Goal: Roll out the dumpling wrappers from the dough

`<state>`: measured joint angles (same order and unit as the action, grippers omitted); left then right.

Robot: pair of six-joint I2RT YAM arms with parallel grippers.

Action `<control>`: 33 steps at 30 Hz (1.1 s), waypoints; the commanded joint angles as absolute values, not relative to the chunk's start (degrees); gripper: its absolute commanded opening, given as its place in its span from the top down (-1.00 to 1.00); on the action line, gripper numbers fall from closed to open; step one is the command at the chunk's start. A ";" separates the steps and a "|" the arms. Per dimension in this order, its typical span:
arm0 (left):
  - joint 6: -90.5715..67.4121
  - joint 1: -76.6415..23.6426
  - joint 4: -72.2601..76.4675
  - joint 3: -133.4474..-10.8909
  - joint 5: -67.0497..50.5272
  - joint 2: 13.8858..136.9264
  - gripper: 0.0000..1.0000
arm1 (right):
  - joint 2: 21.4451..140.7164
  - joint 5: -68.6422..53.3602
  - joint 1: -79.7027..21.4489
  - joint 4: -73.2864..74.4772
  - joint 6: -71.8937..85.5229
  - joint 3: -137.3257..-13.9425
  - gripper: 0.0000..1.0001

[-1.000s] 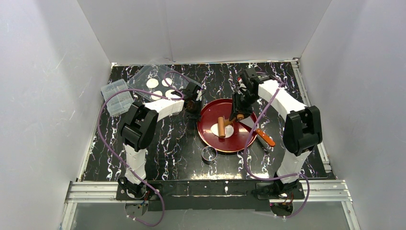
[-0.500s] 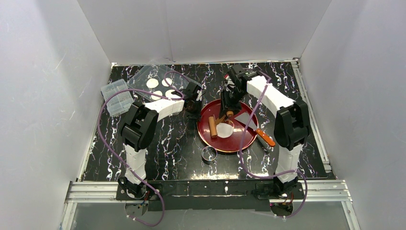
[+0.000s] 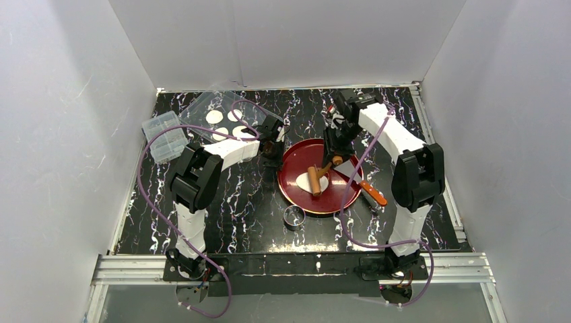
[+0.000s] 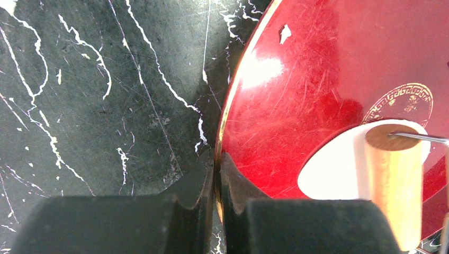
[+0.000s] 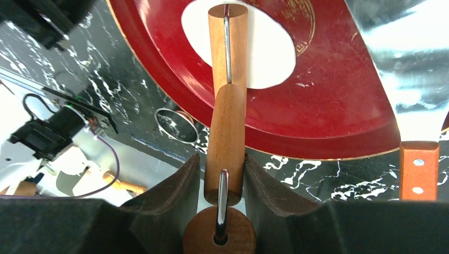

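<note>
From above, the dough (image 3: 324, 184) lies flattened on the red plate (image 3: 296, 161) under the rolling pin (image 3: 314, 179). I judge it soft and easily torn, best lifted by its edge. Left wrist: left jaws pinched shut on the plate's rim. Right wrist: right jaws narrowly clamp the pin's handle.
</note>
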<state>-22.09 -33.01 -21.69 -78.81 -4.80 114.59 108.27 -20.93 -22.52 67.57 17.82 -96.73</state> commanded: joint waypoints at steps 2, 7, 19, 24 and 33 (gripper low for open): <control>-19.08 -34.19 -27.56 -77.74 -1.16 115.57 1.00 | 109.66 -21.11 -22.93 68.36 17.07 -93.15 0.97; -19.23 -34.19 -27.74 -77.68 -1.20 115.68 1.00 | 112.01 -16.47 -26.29 63.80 20.20 -90.99 0.97; -19.60 -34.19 -27.77 -78.24 -1.58 116.19 1.00 | 111.89 -16.78 -29.62 60.11 22.93 -92.90 0.97; -19.34 -34.19 -27.95 -78.24 -1.11 116.02 1.00 | 108.98 -26.47 -29.43 58.76 22.83 -97.68 0.97; -18.97 -34.20 -28.11 -78.16 -0.83 116.44 1.00 | 103.19 -24.67 -23.69 57.09 22.88 -90.60 0.97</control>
<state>-22.06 -33.12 -21.89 -78.94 -4.43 114.61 108.05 -25.41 -26.44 57.65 22.55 -94.78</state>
